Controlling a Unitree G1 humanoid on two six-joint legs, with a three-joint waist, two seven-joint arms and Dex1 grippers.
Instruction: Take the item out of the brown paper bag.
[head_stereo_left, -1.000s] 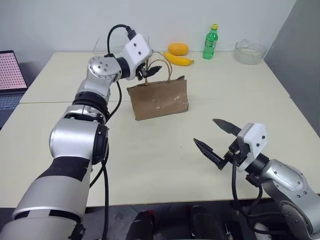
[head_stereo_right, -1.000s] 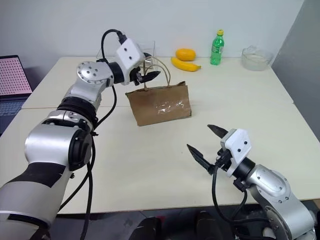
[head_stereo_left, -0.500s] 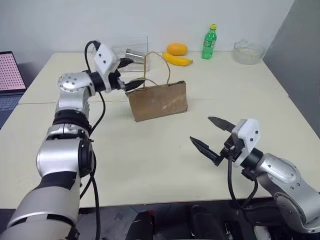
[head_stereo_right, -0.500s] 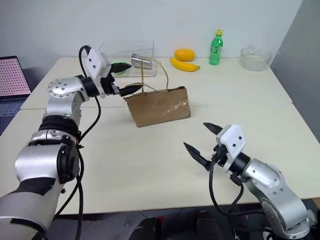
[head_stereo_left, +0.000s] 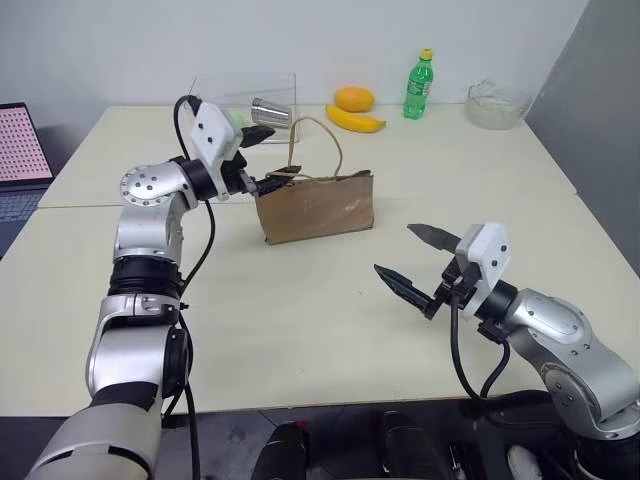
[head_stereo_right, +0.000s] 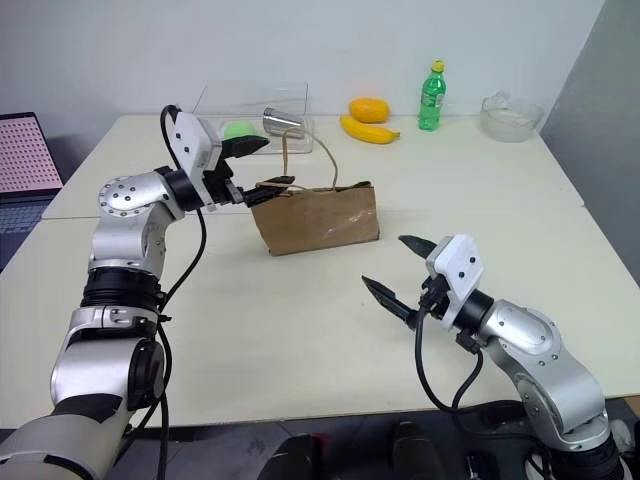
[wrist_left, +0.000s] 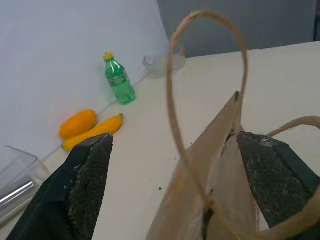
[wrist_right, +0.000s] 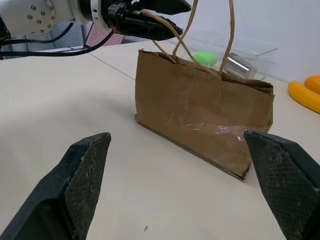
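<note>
**Bag unopened, item yet to come out**

The brown paper bag (head_stereo_left: 316, 206) stands upright on the table (head_stereo_left: 300, 300), mouth pinched nearly flat; whatever item it holds is hidden inside, so by my reckoning nothing of the real work is done; the bag must be spread and the item lifted clear. The left gripper (head_stereo_left: 262, 157) sits at the bag's near top corner with its fingers spread wide, one above the handles (head_stereo_left: 318, 140), one at the rim, gripping nothing I can make out. The right gripper (head_stereo_left: 417, 264) hovers over bare table well short of the bag, its two fingers splayed and empty.

Against a second ago: the left arm has drawn back from the handles to the bag's edge; the right has barely stirred.
</note>
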